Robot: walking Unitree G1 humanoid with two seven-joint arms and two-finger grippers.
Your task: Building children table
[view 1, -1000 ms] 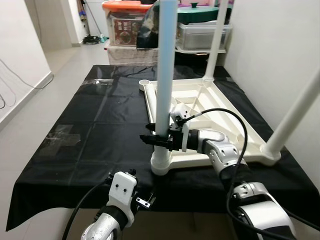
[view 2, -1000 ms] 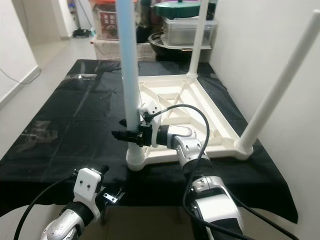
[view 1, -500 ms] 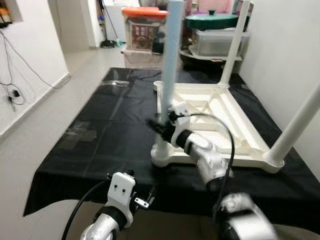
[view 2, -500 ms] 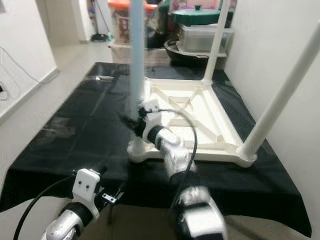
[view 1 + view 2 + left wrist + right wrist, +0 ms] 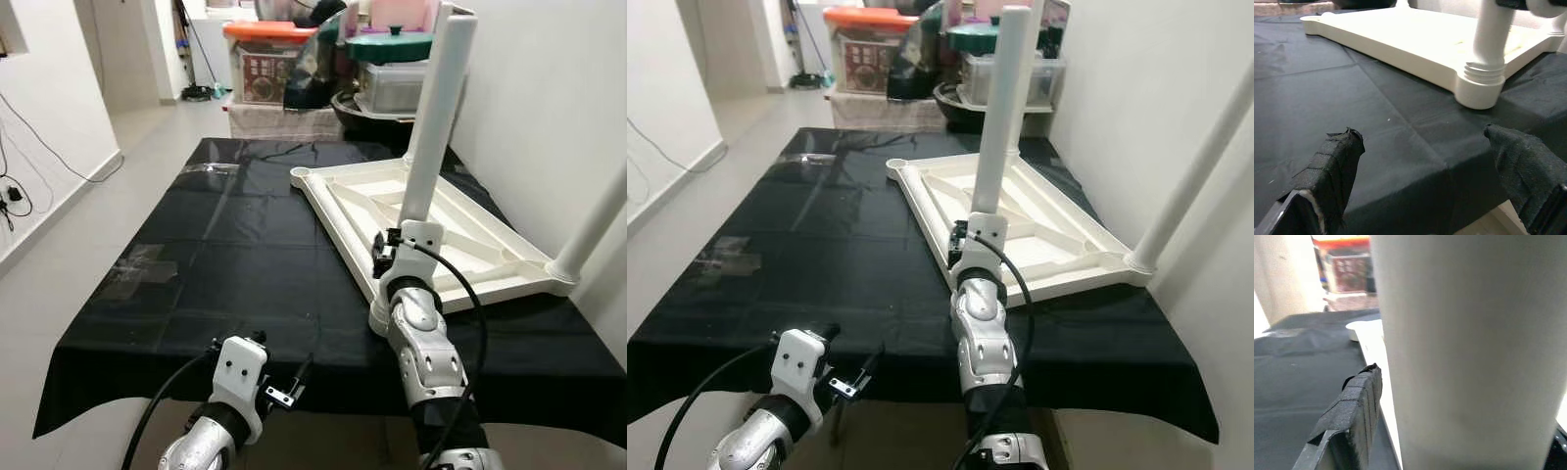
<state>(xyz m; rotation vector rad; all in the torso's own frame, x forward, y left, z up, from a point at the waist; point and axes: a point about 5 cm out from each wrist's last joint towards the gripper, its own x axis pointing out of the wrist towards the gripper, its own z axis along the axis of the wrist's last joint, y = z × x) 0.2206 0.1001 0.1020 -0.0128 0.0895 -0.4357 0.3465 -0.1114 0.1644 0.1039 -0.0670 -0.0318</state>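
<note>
Looking down at the black cloth covering the work table, you had the upturned white children's table top lying toward the cloth's right edge, its underside ribs facing up. A white leg stood upright in the socket at the near corner of that top, and another leg rose slanting from the corner at the right. Your right gripper sat low on the near leg, just above the socket; in the right wrist view the leg ran between the two black fingers, one on each side, but whether they pressed on it I could not tell. Your left gripper hung at the cloth's near edge with its fingers spread wide and nothing between them. Storage boxes stood past the far edge.
</note>
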